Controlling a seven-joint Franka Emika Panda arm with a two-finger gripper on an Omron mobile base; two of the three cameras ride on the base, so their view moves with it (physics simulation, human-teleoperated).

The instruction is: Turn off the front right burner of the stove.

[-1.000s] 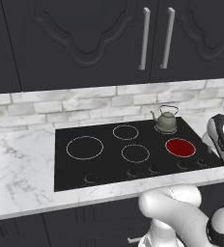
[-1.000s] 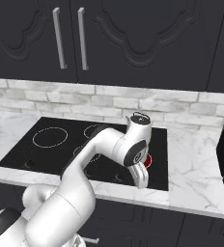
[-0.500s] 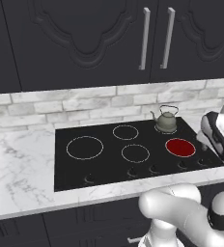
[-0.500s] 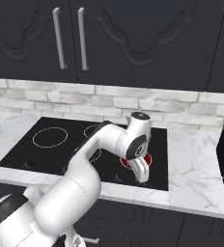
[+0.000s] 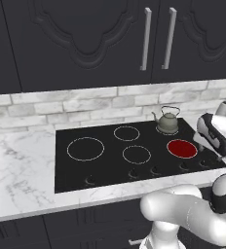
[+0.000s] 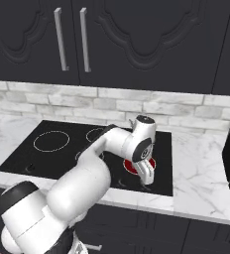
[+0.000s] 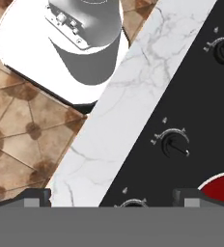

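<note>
The gripper (image 6: 146, 181) hung spread and empty over the stove (image 5: 105, 165)'s knobs (image 7: 174, 143); closely spaced, a wrong one could be turned, leaving the burner (image 5: 182, 148) glowing.

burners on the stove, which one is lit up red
The front right burner, beside the gripper. It is filled solid glowing red; the other rings on the stove are thin white outlines, and the back right one holds a kettle.

Even, soft rendered light, sharp throughout; faint sheen on the stove (image 5: 105, 160), no hard shadows.
</note>
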